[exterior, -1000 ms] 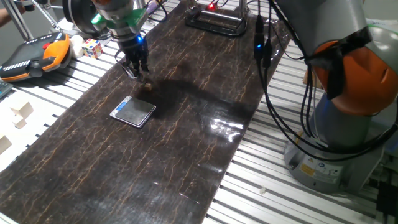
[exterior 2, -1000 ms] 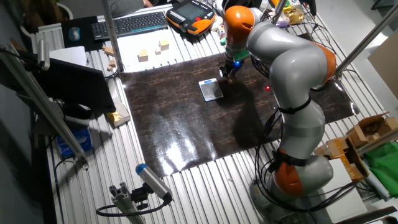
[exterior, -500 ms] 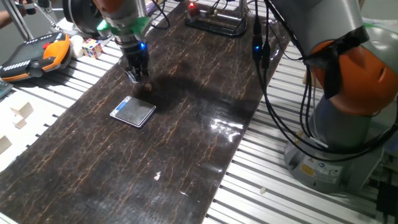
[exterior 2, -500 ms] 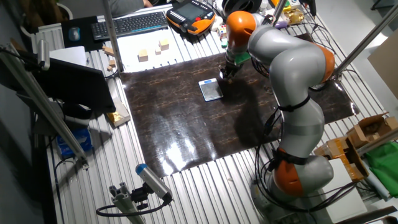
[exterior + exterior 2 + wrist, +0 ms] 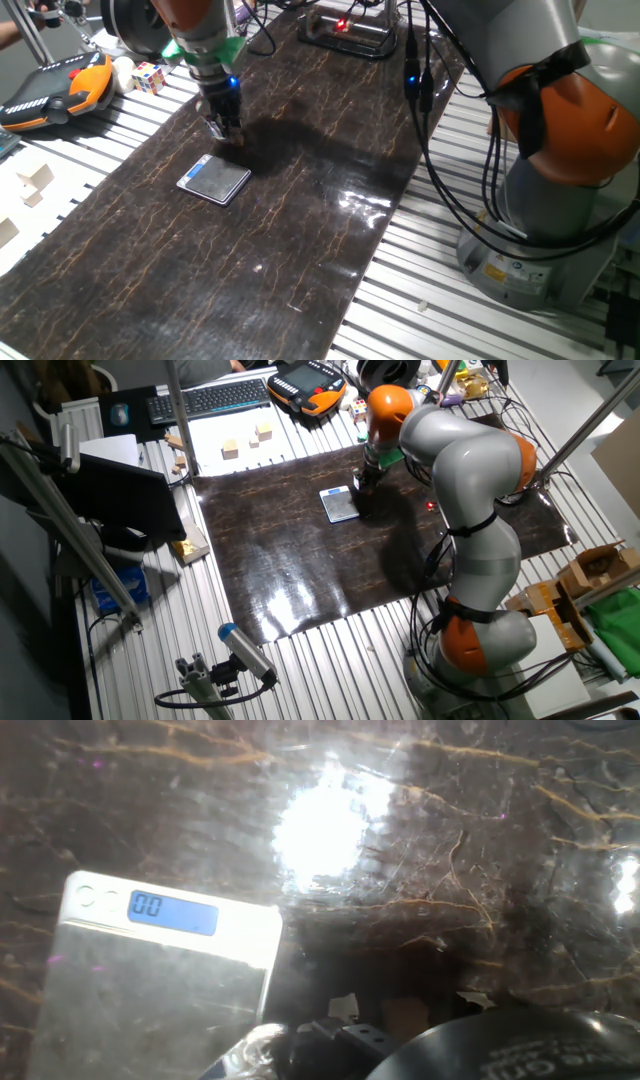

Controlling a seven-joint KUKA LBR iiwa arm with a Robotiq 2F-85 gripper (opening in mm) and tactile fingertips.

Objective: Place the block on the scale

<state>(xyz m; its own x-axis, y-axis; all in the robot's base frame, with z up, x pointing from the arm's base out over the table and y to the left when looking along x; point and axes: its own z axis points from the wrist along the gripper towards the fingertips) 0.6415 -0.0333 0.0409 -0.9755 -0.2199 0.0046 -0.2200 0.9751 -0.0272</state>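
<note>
dark marbled mat (image 5: 300, 210), scale (image 5: 214, 179), gripper (image 5: 227, 130)

Gripper (image 5: 226, 133) lowered (onto block (image 5: 405, 1016))

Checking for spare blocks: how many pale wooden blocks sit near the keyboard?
2: one pale block and another, both on the white surface below the keyboard. Others may be hidden.

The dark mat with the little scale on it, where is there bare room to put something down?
Most of the dark mat is bare: the wide stretch between the scale and the robot base, and the near end. It is crowded only where the gripper hangs beside the scale.
</note>
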